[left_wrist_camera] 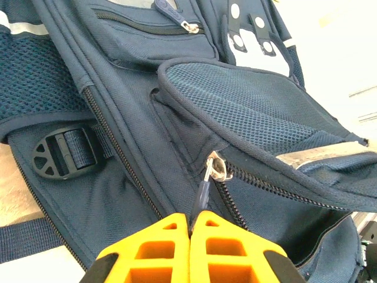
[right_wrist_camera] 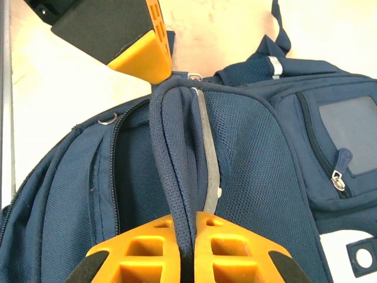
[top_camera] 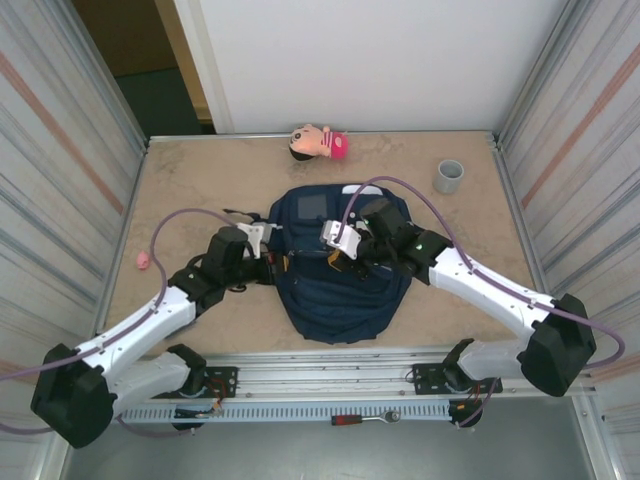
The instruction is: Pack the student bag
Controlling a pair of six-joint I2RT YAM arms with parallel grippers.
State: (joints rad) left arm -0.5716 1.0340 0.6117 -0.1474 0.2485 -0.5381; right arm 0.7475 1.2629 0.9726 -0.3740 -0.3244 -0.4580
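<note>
The student bag (top_camera: 340, 295), navy blue, lies flat in the middle of the table. My left gripper (top_camera: 268, 264) is at its left side. In the left wrist view this gripper (left_wrist_camera: 189, 219) is shut on the blue zipper pull (left_wrist_camera: 203, 191), which hangs from a metal slider (left_wrist_camera: 217, 167) on a zip below the mesh pocket (left_wrist_camera: 259, 106). My right gripper (top_camera: 336, 256) is over the bag's middle. In the right wrist view that gripper (right_wrist_camera: 187, 219) is shut on the bound fabric edge (right_wrist_camera: 174, 159) of the mesh pocket, pinched up into a ridge beside a grey reflective stripe (right_wrist_camera: 209, 159).
A doll with pink clothes (top_camera: 318, 142) lies at the back edge. At the back right stands a grey cup (top_camera: 449, 176). A small pink object (top_camera: 143, 260) lies at the left. Metal walls close in both sides. A black strap buckle (left_wrist_camera: 62, 154) sits on the bag's side.
</note>
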